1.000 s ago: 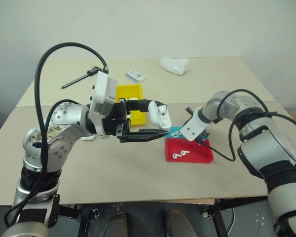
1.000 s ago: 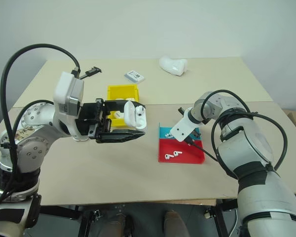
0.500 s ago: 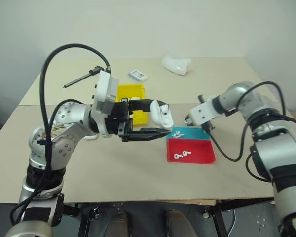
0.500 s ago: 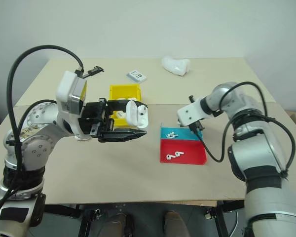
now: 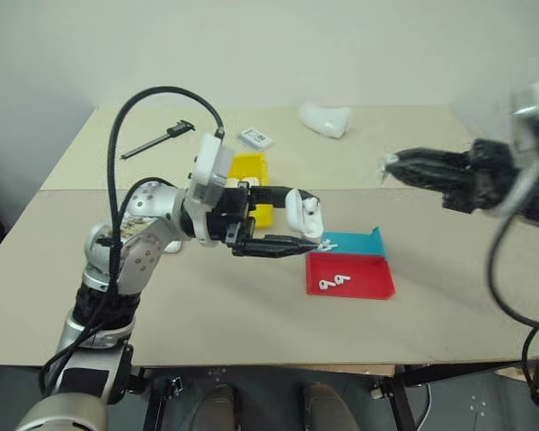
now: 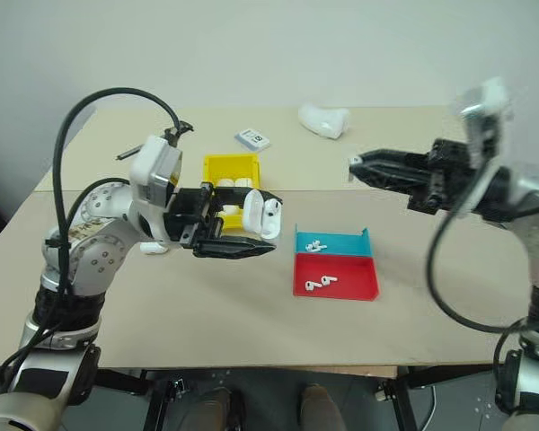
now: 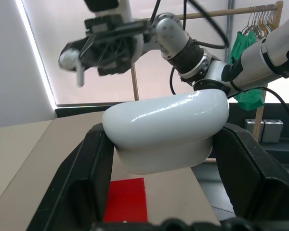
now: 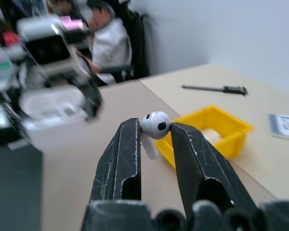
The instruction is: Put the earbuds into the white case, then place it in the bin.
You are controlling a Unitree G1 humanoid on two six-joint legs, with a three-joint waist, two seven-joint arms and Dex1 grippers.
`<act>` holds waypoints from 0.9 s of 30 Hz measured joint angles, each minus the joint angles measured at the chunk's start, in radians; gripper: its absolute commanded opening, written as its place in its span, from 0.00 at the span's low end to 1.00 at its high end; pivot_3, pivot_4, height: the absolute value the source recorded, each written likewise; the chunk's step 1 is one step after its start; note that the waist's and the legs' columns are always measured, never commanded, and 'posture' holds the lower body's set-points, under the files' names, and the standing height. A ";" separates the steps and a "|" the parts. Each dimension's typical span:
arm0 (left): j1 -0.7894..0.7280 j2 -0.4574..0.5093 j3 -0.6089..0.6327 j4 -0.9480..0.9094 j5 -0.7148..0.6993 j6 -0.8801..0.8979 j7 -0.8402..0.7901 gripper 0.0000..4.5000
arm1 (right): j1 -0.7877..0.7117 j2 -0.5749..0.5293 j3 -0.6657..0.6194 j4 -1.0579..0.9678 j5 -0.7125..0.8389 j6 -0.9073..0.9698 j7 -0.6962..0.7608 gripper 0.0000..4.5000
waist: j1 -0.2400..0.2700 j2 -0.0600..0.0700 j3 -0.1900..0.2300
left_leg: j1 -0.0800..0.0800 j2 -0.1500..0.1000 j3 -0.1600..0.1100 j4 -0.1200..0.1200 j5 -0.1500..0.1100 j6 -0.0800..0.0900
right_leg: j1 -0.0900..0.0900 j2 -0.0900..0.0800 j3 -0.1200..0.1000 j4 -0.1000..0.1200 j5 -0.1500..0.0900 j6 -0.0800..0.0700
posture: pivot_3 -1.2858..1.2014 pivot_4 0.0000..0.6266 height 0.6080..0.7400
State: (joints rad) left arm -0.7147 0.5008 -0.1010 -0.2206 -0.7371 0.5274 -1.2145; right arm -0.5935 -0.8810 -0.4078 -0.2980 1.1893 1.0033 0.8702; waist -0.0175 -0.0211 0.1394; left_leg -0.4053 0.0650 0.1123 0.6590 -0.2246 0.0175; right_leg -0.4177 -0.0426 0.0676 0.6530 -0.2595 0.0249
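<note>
My left gripper (image 5: 304, 220) is shut on the white case (image 5: 303, 214), held level above the table with its lid open. In the left wrist view the case (image 7: 168, 130) sits between the two black fingers (image 7: 86, 173). My right gripper (image 5: 386, 165) hangs raised on the right and points left toward the case. It is shut on one earbud (image 8: 155, 124), clamped between its fingertips. More earbuds (image 5: 331, 283) lie in the red tray (image 5: 368, 285), and others (image 6: 316, 244) lie in the teal tray (image 6: 350, 242). The yellow bin (image 5: 242, 166) stands behind the left gripper with white cases (image 6: 226, 185) in it.
A lumpy white object (image 5: 325, 117) and a flat labelled box (image 5: 256, 137) lie at the back of the table. A black tool (image 5: 157, 139) lies at the back left. A person sits beyond the table in the right wrist view.
My right gripper has risen from the trays, carrying an earbud, and turned to point left at the case. The left gripper with the case has barely moved.
</note>
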 measured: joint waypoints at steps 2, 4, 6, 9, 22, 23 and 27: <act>-0.010 -0.006 -0.010 0.015 0.004 0.001 -0.011 0.64 | 0.017 0.005 -0.014 -0.040 0.167 0.045 -0.128 0.21 | 0.000 0.000 0.000 | -0.001 0.000 0.000 0.000 0.000 0.000 | -0.001 0.000 0.000 -0.001 0.000 0.000 | 0.52 0.24 1.00; -0.029 -0.017 -0.017 0.025 0.007 0.007 -0.013 0.64 | 0.036 -0.003 -0.016 -0.080 0.299 0.056 -0.242 0.21 | 0.002 0.000 0.000 | -0.003 0.000 -0.001 0.000 0.000 0.000 | -0.001 0.000 -0.001 -0.003 0.000 0.001 | 0.52 0.24 1.00; -0.048 -0.031 -0.024 0.032 0.008 0.016 -0.013 0.64 | 0.070 -0.012 -0.009 -0.142 0.406 0.054 -0.342 0.21 | 0.003 0.000 0.000 | -0.005 0.000 -0.002 0.000 0.000 0.001 | -0.002 0.000 -0.002 -0.004 0.000 0.001 | 0.52 0.24 1.00; -0.058 -0.051 -0.036 0.043 0.012 0.017 -0.013 0.64 | 0.112 -0.013 0.015 -0.212 0.501 0.035 -0.447 0.21 | 0.003 0.000 0.000 | -0.009 0.000 -0.003 0.001 -0.001 0.001 | -0.004 0.000 -0.002 -0.005 0.000 0.003 | 0.52 0.24 1.00; -0.066 -0.078 -0.049 0.060 0.030 0.017 -0.022 0.64 | 0.180 -0.027 0.057 -0.307 0.544 -0.046 -0.510 0.21 | 0.003 0.000 0.000 | -0.009 0.000 -0.004 0.001 -0.001 0.002 | -0.003 0.000 -0.002 -0.006 0.000 0.003 | 0.52 0.24 1.00; -0.066 -0.078 -0.049 0.060 0.030 0.017 -0.022 0.64 | 0.189 -0.032 0.063 -0.310 0.524 -0.046 -0.500 0.21 | 0.003 0.000 0.000 | -0.010 0.000 -0.003 0.001 -0.001 0.002 | -0.003 0.000 -0.002 -0.006 0.000 0.003 | 0.52 0.24 1.00; -0.066 -0.079 -0.049 0.059 0.031 0.018 -0.020 0.64 | 0.205 -0.038 0.077 -0.320 0.468 -0.054 -0.463 0.21 | 0.003 0.000 0.000 | -0.009 0.000 -0.004 0.001 -0.001 0.002 | -0.003 0.000 -0.002 -0.006 0.000 0.003 | 0.52 0.24 1.00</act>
State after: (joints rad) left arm -0.7802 0.4215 -0.1503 -0.1614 -0.7060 0.5450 -1.2340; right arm -0.3886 -0.9185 -0.3308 -0.6185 1.6568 0.9498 0.4072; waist -0.0143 -0.0211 0.1394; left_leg -0.4145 0.0647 0.1087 0.6605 -0.2253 0.0191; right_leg -0.4211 -0.0426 0.0654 0.6471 -0.2591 0.0283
